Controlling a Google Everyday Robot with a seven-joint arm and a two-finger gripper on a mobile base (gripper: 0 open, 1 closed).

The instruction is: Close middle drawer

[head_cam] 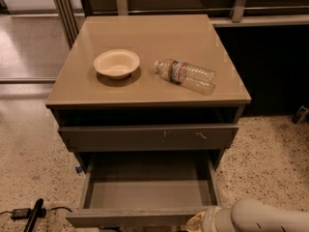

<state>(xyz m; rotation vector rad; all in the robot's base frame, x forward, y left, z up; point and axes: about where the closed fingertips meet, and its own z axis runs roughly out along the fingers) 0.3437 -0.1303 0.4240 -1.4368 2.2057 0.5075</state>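
Note:
The middle drawer point(145, 193) stands pulled far out of the grey-brown cabinet, its smooth grey inside empty. Its plain front panel point(130, 218) runs along the bottom of the camera view. Above it sits the taller drawer front with small pale scratch marks point(149, 137), pushed in. My white arm point(263, 217) comes in from the bottom right. The gripper point(195, 222) is at the right end of the open drawer's front panel, low at the picture's edge and mostly cut off.
On the cabinet top point(145, 88) lie a cream bowl point(116, 63) and a clear plastic bottle on its side point(186, 75). A black cable and plug point(29, 212) lie on the speckled floor at the lower left. Dark shelving stands behind and to the right.

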